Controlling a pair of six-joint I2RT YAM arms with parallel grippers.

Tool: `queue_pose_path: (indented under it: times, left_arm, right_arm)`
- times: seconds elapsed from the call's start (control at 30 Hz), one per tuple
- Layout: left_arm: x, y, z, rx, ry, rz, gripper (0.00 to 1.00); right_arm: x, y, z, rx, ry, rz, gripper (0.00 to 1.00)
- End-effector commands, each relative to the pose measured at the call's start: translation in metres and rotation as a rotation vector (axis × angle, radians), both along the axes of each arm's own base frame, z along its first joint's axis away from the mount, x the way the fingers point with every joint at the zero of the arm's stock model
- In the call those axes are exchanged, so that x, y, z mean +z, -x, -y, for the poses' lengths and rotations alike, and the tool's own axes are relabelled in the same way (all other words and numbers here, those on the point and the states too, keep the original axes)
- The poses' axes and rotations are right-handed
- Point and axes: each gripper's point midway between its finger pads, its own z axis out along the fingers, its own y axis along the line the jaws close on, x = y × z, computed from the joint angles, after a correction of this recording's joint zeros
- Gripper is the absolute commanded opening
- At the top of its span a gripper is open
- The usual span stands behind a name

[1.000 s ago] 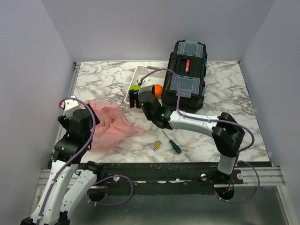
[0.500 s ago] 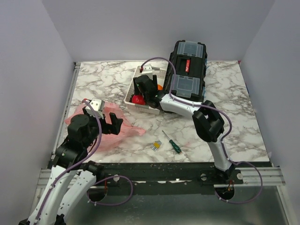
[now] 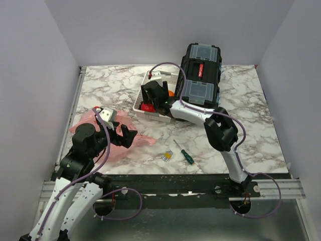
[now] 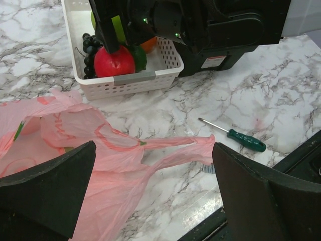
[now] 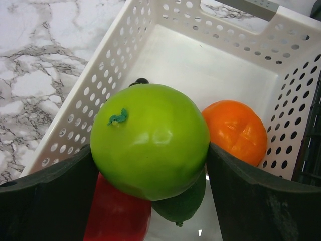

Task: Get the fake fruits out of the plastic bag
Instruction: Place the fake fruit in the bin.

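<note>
The pink plastic bag (image 3: 143,139) lies flat and crumpled on the marble at the left; it also shows in the left wrist view (image 4: 75,150). My left gripper (image 3: 118,131) (image 4: 153,191) is open and empty just above it. My right gripper (image 3: 150,95) (image 5: 149,150) is opening around the light yellow-green fruit (image 5: 149,140) (image 4: 119,30), inside the white tray (image 3: 150,114) (image 5: 100,85). Under it lie the red fruit (image 5: 118,216) (image 4: 114,61), the dark green fruit (image 5: 183,203) and the orange fruit (image 5: 234,131). Black grapes (image 4: 90,50) sit at the tray's left.
A black toolbox (image 3: 200,80) stands to the right of the tray. A green-handled screwdriver (image 3: 184,153) (image 4: 241,139) and a small yellow part (image 3: 167,156) lie near the front edge. The table's near edge is closer to me than the left gripper.
My right gripper has lowered the light green fruit into the tray, above the other fruits. My left gripper has turned and moved to the bag's right part.
</note>
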Motion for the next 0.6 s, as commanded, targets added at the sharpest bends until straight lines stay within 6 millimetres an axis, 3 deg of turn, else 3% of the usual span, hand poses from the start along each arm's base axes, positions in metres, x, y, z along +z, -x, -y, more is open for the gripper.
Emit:
queue_pose_path:
  times: [0.0,0.3,0.57]
  left_arm:
    - [0.005,0.003,0.007,-0.049,0.008,0.034,0.99]
    - [0.004,0.003,0.008,-0.055,0.008,0.039,0.99]
    - [0.014,0.005,0.004,-0.034,0.034,0.073,0.99]
  right_arm:
    - [0.003,0.002,-0.003,0.024,-0.007,-0.025,0.85]
    - [0.036,0.015,0.000,0.071,-0.049,-0.013,0.91]
    - [0.091,0.059,0.032,0.128,-0.128,0.014,0.91]
